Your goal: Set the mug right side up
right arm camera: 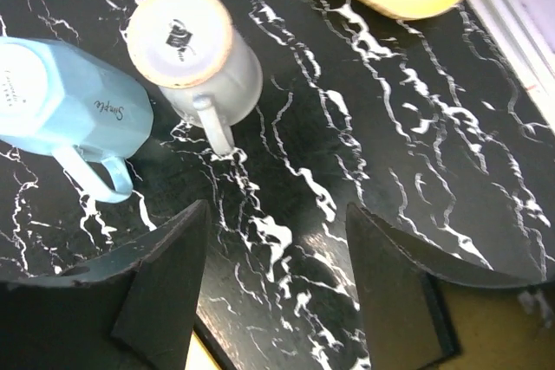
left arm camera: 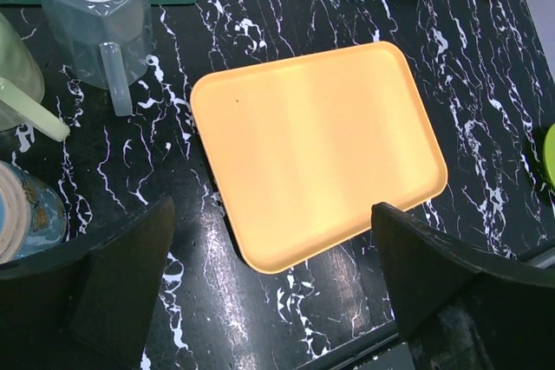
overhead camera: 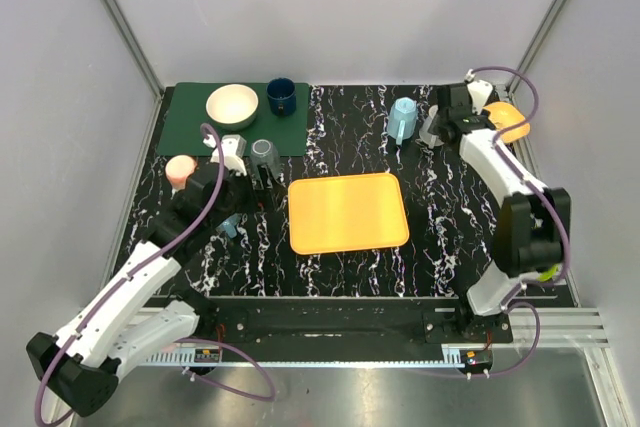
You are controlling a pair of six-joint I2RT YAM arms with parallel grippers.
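Observation:
Several mugs stand base-up. A whitish mug (right arm camera: 195,54) with its handle toward the camera sits just ahead of my right gripper (right arm camera: 276,208), beside a light blue mug (right arm camera: 74,106). That gripper is open with only bare table between its fingers; from above, the right gripper (overhead camera: 440,125) partly covers the whitish mug (overhead camera: 431,130), next to the light blue mug (overhead camera: 403,118). A grey translucent mug (left arm camera: 91,15) stands upside down at the mat's edge, ahead and left of my open left gripper (left arm camera: 270,210). From above, the left gripper (overhead camera: 262,183) is just below the grey mug (overhead camera: 266,156).
An orange tray (overhead camera: 348,212) lies mid-table, just right of the left gripper. On the green mat (overhead camera: 195,132) stand a cream bowl (overhead camera: 232,105) and an upright dark blue mug (overhead camera: 281,97). A pink cup (overhead camera: 180,169) is at left and a yellow-orange plate (overhead camera: 510,119) at far right.

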